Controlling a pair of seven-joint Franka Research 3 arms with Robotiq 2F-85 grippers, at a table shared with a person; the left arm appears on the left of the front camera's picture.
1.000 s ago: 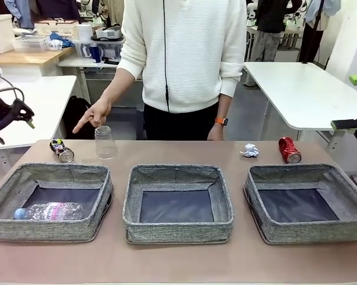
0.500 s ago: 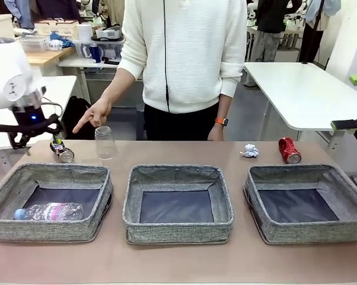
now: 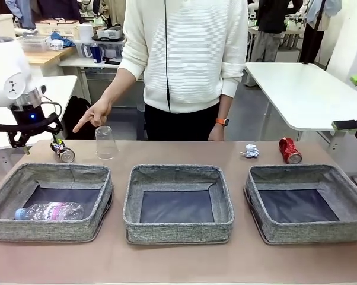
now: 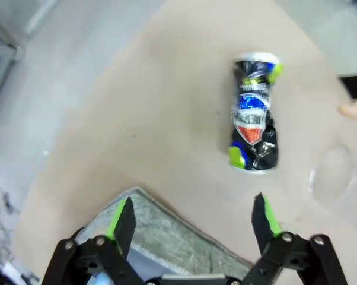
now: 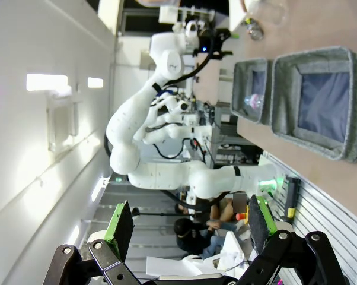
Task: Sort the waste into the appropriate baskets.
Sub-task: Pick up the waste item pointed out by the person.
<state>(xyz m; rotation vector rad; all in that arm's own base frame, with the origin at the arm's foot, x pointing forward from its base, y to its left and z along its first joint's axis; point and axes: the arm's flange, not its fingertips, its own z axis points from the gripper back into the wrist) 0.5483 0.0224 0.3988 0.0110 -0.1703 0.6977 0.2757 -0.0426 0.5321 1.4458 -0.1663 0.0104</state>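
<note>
At the left pincer (image 4: pixel 193 211): jaws released and spread wide, nothing between them, hanging over the far rim of the left basket (image 4: pixel 161 231).

1. Crushed dark can (image 4: pixel 254 122). Lies on its side on the surface (image 4: pixel 166 119), ahead of the fingertips and off toward one finger, touching neither.
2. Clear plastic cup (image 3: pixel 105 142). Upside down, just beyond the can on the side away from the pincer. A person's hand (image 3: pixel 95 116) points past it toward the can.
3. Clear plastic bottle (image 3: pixel 51 211). Already in the left basket, below and on the near side of the pincer.
4. Paper ball (image 3: pixel 249 150) and crushed red can (image 3: pixel 289 149). Well apart from this pincer, past the middle basket (image 3: pixel 177 172), behind the right basket (image 3: pixel 309 172).
5. Right pincer (image 5: pixel 187 222). Released, jaws wide, empty, far from all the waste.

Step in hand, as judged: approach to the dark can. To do it well, shift sideways until the can sits centred between the fingers. Keep the wrist's roll so the jaws close across the pinched waist, not along the length. Come low enough to catch the flattened body, clear of the basket rim. Keep off the cup and the pointing hand.

Hard to make out:
- The can's print is unreadable.
- In the wrist view the cup is a pale blur at the edge, and the person's fingertip is cut off there.
- The baskets carry no labels, so the can's proper basket cannot be told.
</note>
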